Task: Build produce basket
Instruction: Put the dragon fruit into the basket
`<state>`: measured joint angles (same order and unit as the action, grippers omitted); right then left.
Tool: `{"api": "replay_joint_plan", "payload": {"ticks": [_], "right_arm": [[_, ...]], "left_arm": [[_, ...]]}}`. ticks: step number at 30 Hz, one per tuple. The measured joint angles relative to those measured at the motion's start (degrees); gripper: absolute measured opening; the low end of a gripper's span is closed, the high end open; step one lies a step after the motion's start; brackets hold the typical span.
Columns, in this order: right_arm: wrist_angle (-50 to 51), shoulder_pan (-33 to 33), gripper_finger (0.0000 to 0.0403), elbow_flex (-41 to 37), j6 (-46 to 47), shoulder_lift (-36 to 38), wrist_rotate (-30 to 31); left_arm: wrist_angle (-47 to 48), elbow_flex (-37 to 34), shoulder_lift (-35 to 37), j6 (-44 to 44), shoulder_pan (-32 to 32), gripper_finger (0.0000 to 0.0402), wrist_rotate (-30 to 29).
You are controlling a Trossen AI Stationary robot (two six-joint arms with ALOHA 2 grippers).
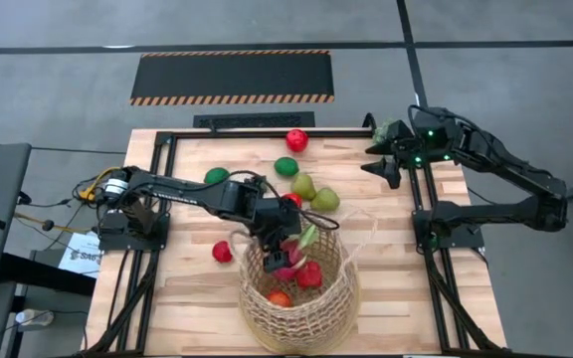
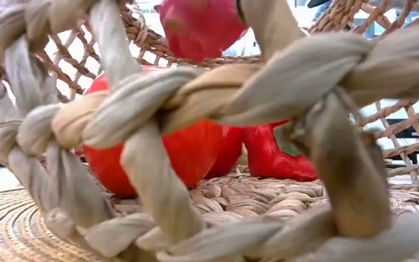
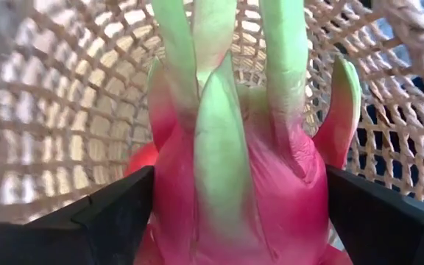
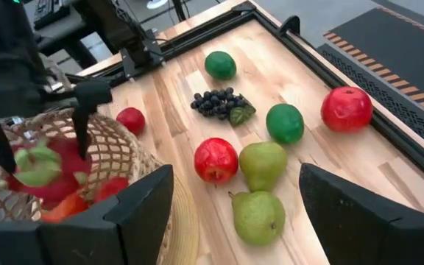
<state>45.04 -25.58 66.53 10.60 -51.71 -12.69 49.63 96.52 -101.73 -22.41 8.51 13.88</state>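
Left gripper reaching down over the far rim of the large round tan open-weave wicker basket, dark fingers opening on either side of the pink dragon fruit with pale green leafy scales, inside the basket above its floor. Seen from the low camera through the thick woven strands: a round red-orange tomato lying on the basket floor, with another red fruit just beside it. Out on the pale wooden table, not yet in the basket: small red fruit near the basket's left side, dark grape bunch with a green leaf, two round green limes and, red apple touching a green pear, second green pear just beside them, and a larger red apple near the far edge. Right gripper waiting at the far right of the table, well apart from the fruit, fingers spread wide and holding nothing
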Motion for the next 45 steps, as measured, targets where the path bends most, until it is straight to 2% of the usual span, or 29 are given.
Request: {"api": "replay_joint_plan", "payload": {"ticks": [6, 19, 36, 45], "right_arm": [[0.6, -0.1, 0.0311, 0.0, -0.2, 0.1, 0.0], [1.3, 0.0, 0.0311, 0.0, -1.6, 0.0, 0.0], [1.3, 0.0, 0.0311, 0.0, -1.8, 0.0, 0.9], [1.3, 0.0, 0.0311, 0.0, -2.2, 0.0, 1.0]], "left_arm": [[1.0, 1.5, 0.0, 1.9, 0.0, 0.0359, -0.3], [0.4, 1.6, 0.1, 4.5, -2.0, 0.036, 11.2], [-4.0, 1.6, 0.1, 3.3, -2.1, 0.036, 3.8], [-5.7, 1.6, 0.1, 5.7, -2.1, 0.036, 2.9]]}}
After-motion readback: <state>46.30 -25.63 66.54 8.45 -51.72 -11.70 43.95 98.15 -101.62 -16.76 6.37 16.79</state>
